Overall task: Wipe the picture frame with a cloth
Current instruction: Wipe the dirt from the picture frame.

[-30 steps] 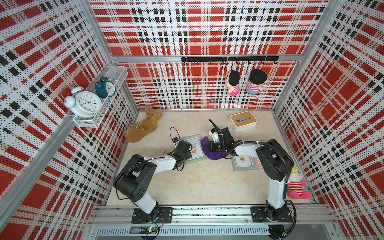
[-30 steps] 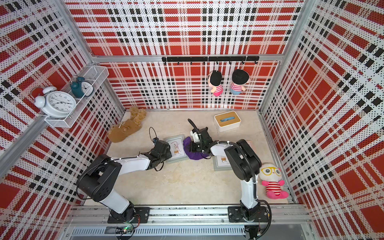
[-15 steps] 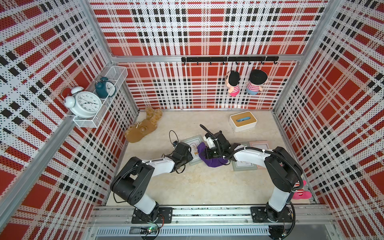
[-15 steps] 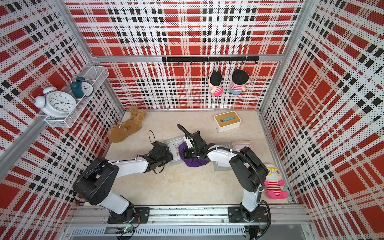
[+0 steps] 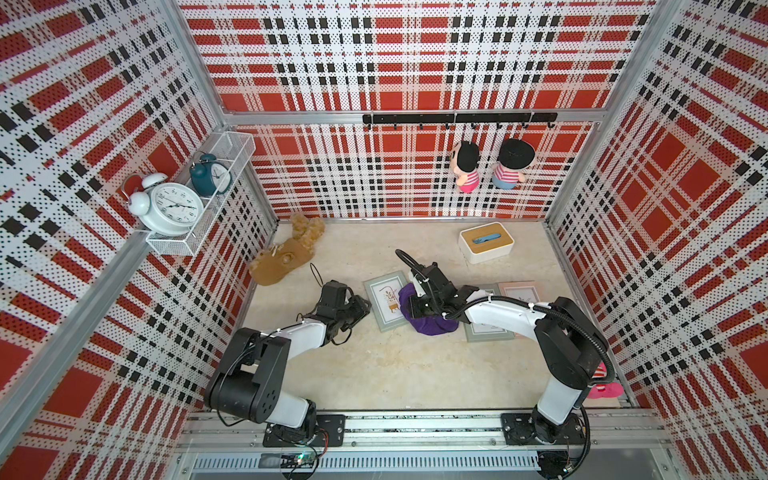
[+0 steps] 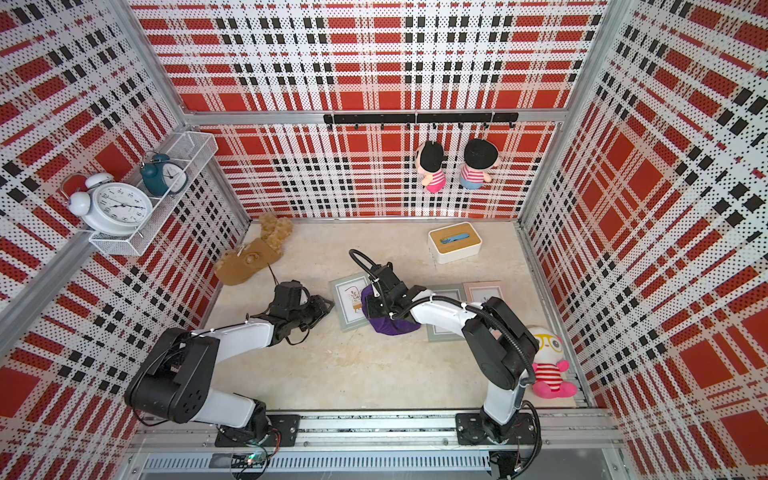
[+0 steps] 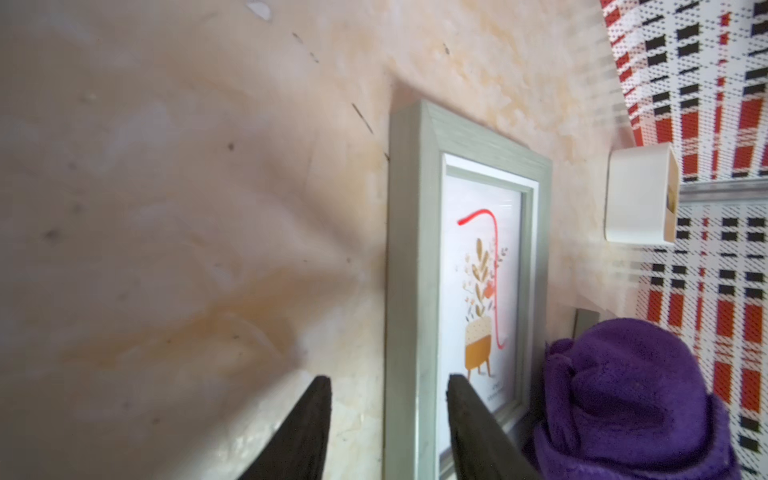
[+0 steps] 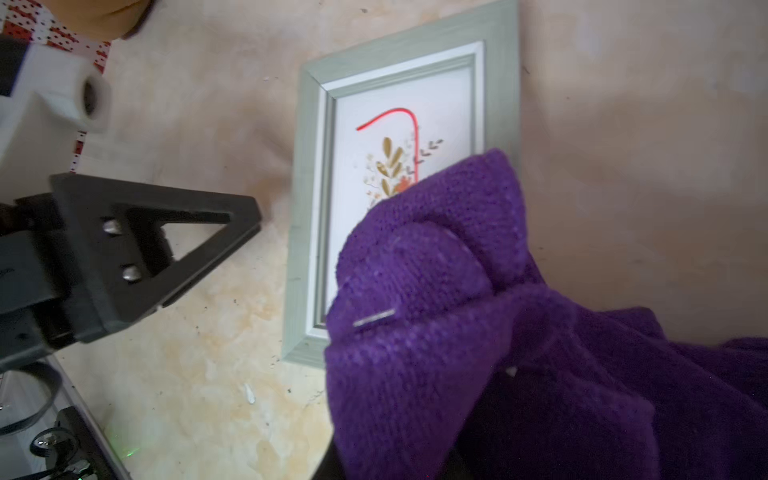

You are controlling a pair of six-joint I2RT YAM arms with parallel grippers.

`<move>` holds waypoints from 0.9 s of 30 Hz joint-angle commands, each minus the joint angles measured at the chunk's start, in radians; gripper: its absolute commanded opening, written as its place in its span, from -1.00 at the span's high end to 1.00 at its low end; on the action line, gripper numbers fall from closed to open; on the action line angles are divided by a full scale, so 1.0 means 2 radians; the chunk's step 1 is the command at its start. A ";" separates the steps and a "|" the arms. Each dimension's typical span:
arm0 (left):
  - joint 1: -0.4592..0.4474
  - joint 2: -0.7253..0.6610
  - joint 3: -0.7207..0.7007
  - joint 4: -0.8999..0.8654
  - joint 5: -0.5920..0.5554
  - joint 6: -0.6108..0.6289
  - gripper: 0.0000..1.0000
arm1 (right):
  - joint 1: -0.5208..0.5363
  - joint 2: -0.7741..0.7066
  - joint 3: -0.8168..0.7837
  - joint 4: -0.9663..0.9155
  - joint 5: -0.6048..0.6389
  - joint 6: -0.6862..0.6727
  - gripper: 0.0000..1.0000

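left gripper (image 7: 387, 417) opened, cloth (image 5: 430, 323) shifted slightly frontward

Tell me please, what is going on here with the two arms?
The right gripper is shut on a bunched purple cloth and holds it over one side of a grey-green picture frame lying flat. The left gripper sits open at the frame's opposite edge. A red mark on the glass is not yet wiped off.

A sage-green rectangular picture frame (image 5: 384, 300) (image 8: 302, 208) lies flat on the beige surface (image 5: 374, 365), with a red line (image 8: 395, 113) across its plant print. A bunched deep purple towelling cloth (image 5: 430, 327) (image 8: 457, 332) covers one corner.
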 commanded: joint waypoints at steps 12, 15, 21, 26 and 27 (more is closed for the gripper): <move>0.031 0.087 0.034 0.040 0.084 0.072 0.20 | 0.066 0.057 0.087 -0.051 0.019 0.107 1.00; 0.031 0.096 0.036 0.039 0.076 0.075 0.25 | 0.066 0.054 0.090 -0.073 0.046 0.113 1.00; 0.021 0.115 0.033 0.039 0.069 0.061 0.47 | 0.064 -0.002 0.096 -0.139 0.175 0.103 1.00; 0.006 0.125 0.030 0.039 0.050 0.043 0.53 | 0.082 -0.046 0.086 -0.142 0.235 0.089 1.00; -0.010 0.127 0.028 0.041 0.045 0.039 0.53 | 0.090 -0.046 0.082 -0.136 0.236 0.082 1.00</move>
